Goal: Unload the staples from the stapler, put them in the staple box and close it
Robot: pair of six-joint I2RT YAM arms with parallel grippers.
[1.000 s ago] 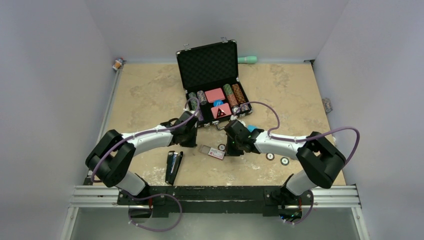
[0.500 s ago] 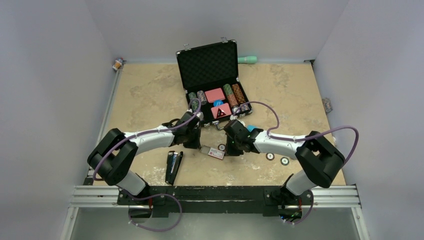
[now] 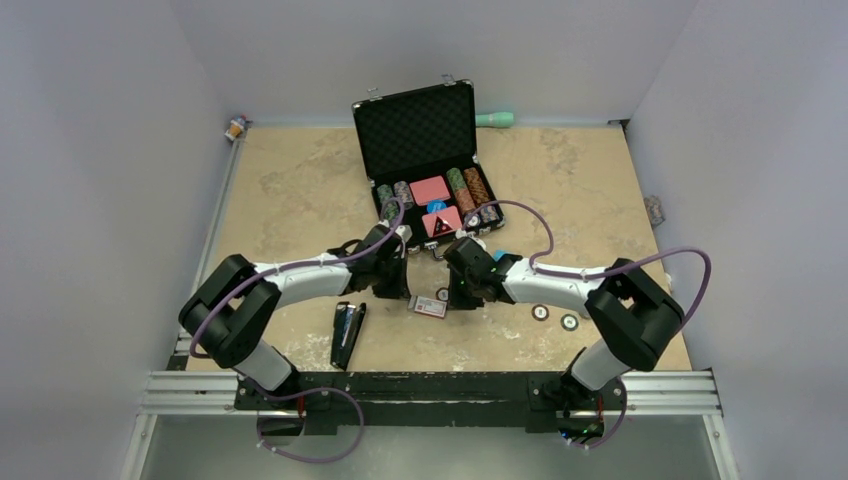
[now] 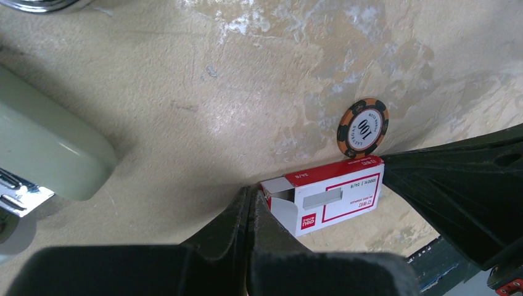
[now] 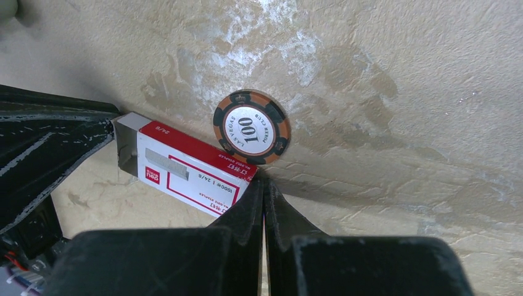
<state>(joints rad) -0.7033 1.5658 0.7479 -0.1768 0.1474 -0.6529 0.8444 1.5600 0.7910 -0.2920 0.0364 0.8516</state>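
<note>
Overhead and wrist views of the bench (image 3: 300, 180). My left hand (image 3: 400, 290) and my right hand (image 3: 462, 295) face each other across a small red-and-white staple box (image 3: 432, 306) that lies flat near the middle of the bench.

Left wrist view: my left hand (image 4: 251, 194) is fully closed, finger against finger, with nothing between them. Its tips rest at the open end of the staple box (image 4: 324, 200), where the end flap stands out and the grey interior shows.

Right wrist view: my right hand (image 5: 264, 185) is likewise pressed shut and holds nothing. Its tips sit at the far corner of the staple box (image 5: 185, 172), at the closed end, just below an orange-and-black poker chip (image 5: 251, 127) marked 100. The chip lies on the bench beside the long edge of the box; whether the two touch cannot be told.

The stapler (image 3: 347, 335), black, lies on the bench beside my left arm and toward the near edge, well apart from both hands. Whether it is open cannot be told at this size.

Behind the hands stands an open black case (image 3: 420, 140) with stacked chips and cards in its tray. Two loose chips (image 3: 540, 312) lie to the right, beside my right arm.
</note>
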